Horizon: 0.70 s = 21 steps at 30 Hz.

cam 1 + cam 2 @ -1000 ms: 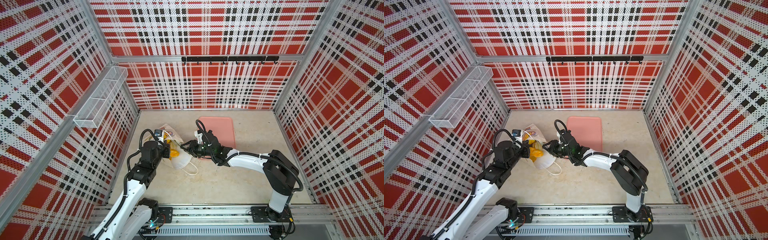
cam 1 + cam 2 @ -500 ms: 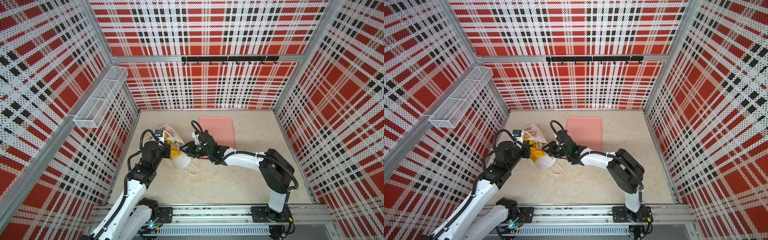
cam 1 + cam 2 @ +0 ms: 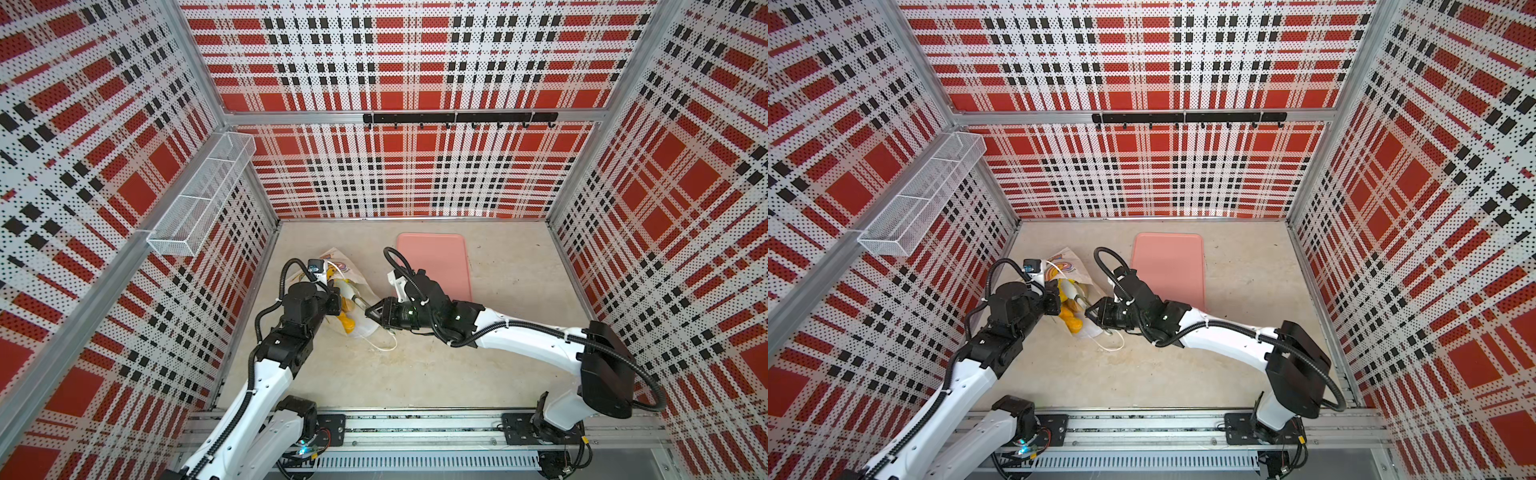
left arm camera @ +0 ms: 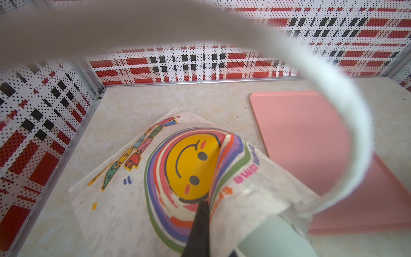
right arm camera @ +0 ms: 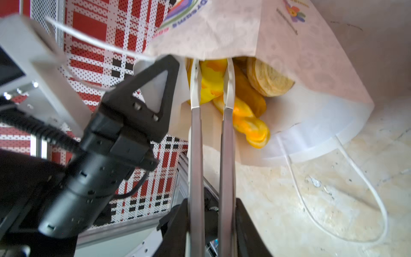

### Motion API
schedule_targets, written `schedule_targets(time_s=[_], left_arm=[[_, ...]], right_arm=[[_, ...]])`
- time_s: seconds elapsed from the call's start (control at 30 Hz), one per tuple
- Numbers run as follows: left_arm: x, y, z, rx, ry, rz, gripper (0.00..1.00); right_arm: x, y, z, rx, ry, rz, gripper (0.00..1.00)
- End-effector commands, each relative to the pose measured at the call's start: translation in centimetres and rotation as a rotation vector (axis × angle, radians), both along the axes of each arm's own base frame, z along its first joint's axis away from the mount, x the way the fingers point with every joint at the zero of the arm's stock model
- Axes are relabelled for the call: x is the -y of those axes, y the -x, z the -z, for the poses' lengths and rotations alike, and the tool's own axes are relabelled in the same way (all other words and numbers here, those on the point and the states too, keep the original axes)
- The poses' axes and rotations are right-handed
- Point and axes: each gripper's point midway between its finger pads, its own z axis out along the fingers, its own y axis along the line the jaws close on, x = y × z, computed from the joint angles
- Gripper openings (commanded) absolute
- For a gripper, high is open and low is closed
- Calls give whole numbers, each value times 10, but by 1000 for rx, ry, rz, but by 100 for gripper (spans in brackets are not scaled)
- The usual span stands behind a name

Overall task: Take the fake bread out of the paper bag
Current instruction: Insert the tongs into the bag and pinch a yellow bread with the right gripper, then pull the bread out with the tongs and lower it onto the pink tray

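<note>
Left of the paper bag point(image 3: 349, 272), the left gripper point(image 3: 334, 300) is pinched tight on the bag's upper mouth edge and holds it up, while the bag lies on its side on the table point(image 3: 415, 374). Inside the bag's mouth sits the fake bread point(image 5: 251, 124): a braided orange stick nearest the opening, a brown loaf and a pale ridged round behind it, and a yellow piece squeezed on both sides by the white tips of the tongs point(image 5: 195, 155). Right of the bag, the right gripper point(image 3: 374, 313) is clamped on the tongs' metal arms, and the pink tray point(image 3: 432, 266) lies further right.
</note>
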Motion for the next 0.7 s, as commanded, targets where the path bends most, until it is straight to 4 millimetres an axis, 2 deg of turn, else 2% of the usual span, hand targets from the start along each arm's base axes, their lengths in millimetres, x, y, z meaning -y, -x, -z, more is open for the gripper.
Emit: schedule_targets(time_s=[0.0, 0.13, 0.33, 0.5, 0.67], left_arm=[[3, -4, -11, 39, 47, 0, 0], [2, -3, -10, 39, 47, -2, 0], [1, -1, -11, 47, 47, -9, 0], [2, -2, -12, 44, 49, -6, 0], [-1, -1, -6, 21, 36, -20, 0]], right_arm=[[7, 11, 4, 47, 29, 9, 0], [13, 18, 8, 51, 29, 23, 0], [33, 21, 8, 77, 58, 61, 0], [52, 24, -2, 111, 77, 82, 0], [71, 36, -15, 132, 125, 42, 0]])
